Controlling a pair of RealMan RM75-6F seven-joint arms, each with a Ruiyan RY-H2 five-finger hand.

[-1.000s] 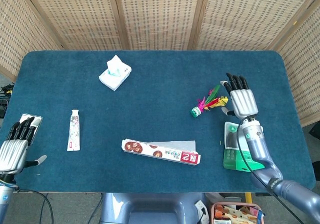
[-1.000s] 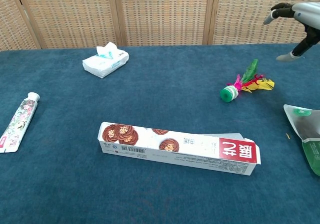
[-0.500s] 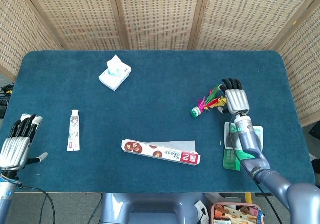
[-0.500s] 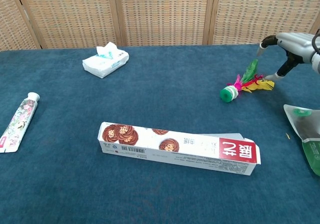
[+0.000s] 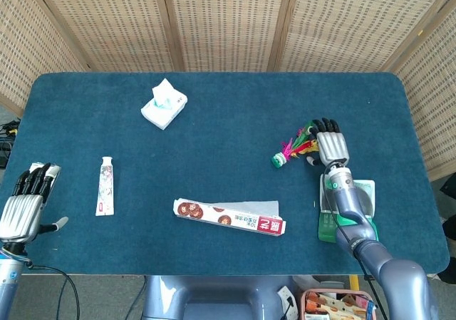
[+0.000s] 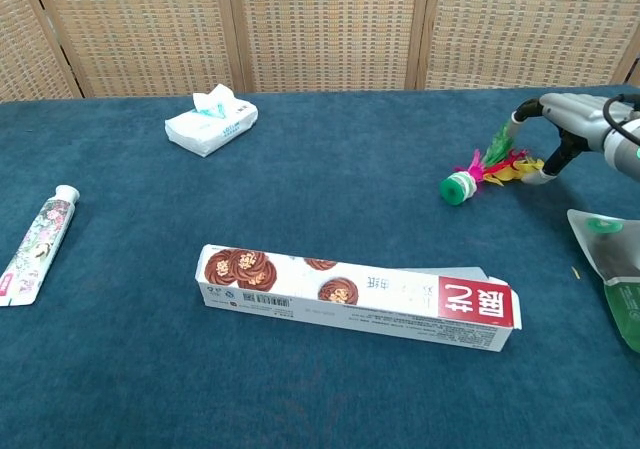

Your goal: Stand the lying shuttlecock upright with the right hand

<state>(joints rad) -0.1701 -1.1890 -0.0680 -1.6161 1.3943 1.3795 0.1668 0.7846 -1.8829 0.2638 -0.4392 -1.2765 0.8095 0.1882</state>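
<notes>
The shuttlecock [image 5: 288, 152] lies on its side on the blue table [image 5: 228, 142], at the right. Its green base [image 6: 458, 188] points left and its coloured feathers [image 6: 497, 161] point right. My right hand [image 5: 332, 147] hovers over the feather end with its fingers arched above the feathers. In the chest view the right hand [image 6: 567, 121] has a fingertip by the green feather and the thumb against the yellow ones, without a closed grip. My left hand [image 5: 25, 204] hovers over the table's near left edge, fingers straight, holding nothing.
A long printed box [image 6: 360, 297] lies near the front middle. A green pouch [image 5: 347, 209] sits under my right forearm. A tissue pack [image 5: 164, 104] is at the back left, a toothpaste tube [image 5: 105, 186] at the left. Wicker screens stand behind the table.
My right hand has come down and leftward from above the table onto the shuttlecock's feather end. The shuttlecock has not moved. My left hand stays put.
</notes>
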